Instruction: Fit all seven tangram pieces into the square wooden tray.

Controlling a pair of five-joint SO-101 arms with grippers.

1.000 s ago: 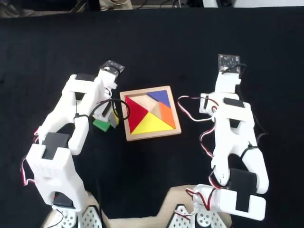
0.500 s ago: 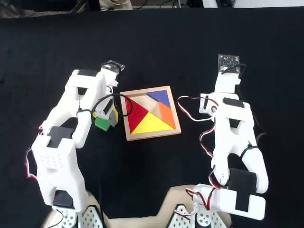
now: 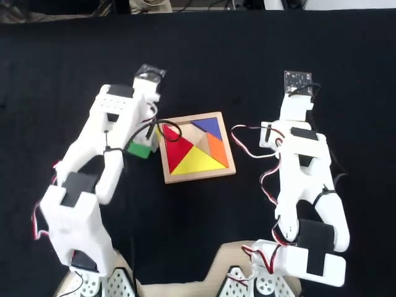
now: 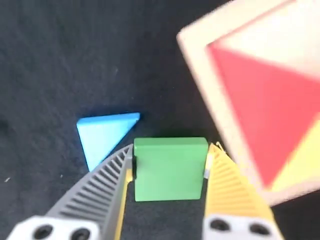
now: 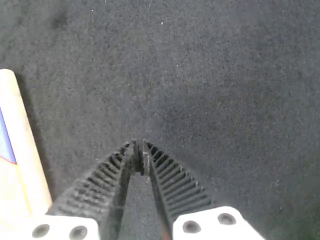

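Black cloth [image 3: 198,55] covers the table. A light blue triangle [image 4: 102,134] lies flat on it just beyond the green square [image 4: 170,169], close but apart. A black cable [image 3: 168,131] from the left arm loops over the tray's far-left corner.

The wooden tray [image 3: 198,175] sits mid-table, turned slightly. Inside it are a red triangle [image 3: 176,150] on the left and yellow, orange and blue pieces, with bare wood at the far middle.

The green square is just left of the tray rim, its edges square to the fingers.

The left gripper [image 4: 172,147] pinches the green square on two opposite sides. The right gripper [image 5: 138,152] has its tips pressed together, holding nothing, over cloth right of the tray.

Overhead and close wrist cameras, tray [image 3: 198,177] in each
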